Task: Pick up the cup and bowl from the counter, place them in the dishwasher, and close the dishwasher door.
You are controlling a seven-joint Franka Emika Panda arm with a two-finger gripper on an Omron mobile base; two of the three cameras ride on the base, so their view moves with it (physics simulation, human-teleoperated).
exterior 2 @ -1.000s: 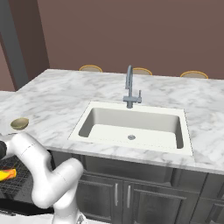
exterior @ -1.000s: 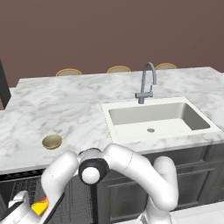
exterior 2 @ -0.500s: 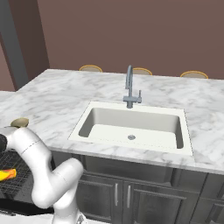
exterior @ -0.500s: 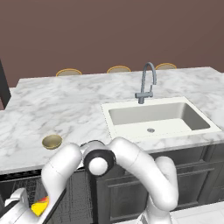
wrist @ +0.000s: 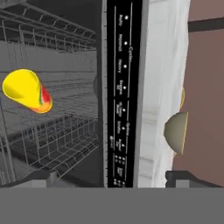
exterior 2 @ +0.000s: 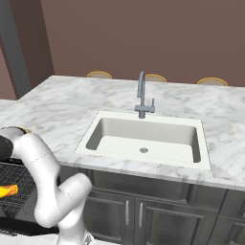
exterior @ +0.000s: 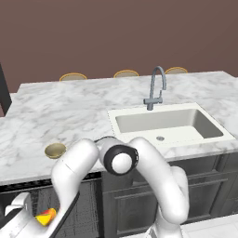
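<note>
The yellow cup (wrist: 26, 91) with red-orange blotches lies on its side in the dishwasher's wire rack (wrist: 52, 131), apart from my fingers; the cup (exterior: 45, 217) also shows at the lower left and again low at the left edge (exterior 2: 7, 191). My gripper (wrist: 111, 178) is open, its fingertips (wrist: 40, 176) wide apart with nothing between them, and faces the dishwasher's black control strip (wrist: 120, 96). The tan-olive bowl (exterior: 55, 149) sits on the white marble counter (exterior: 69, 116) near its front edge, above the open dishwasher (exterior: 28, 195); the bowl (wrist: 177, 131) is upright.
The cream sink (exterior: 169, 123) and grey tap (exterior: 155, 88) lie right of the bowl. Dark cabinets (exterior: 209, 190) run under the counter beside the dishwasher. The lowered dishwasher door (exterior 2: 24, 228) juts out at the bottom left. Tan stool tops (exterior: 73, 76) stand behind the counter.
My arm's elbow has swung up and to the right while the hand stays low by the rack. The cup lies in the same spot in the rack.
</note>
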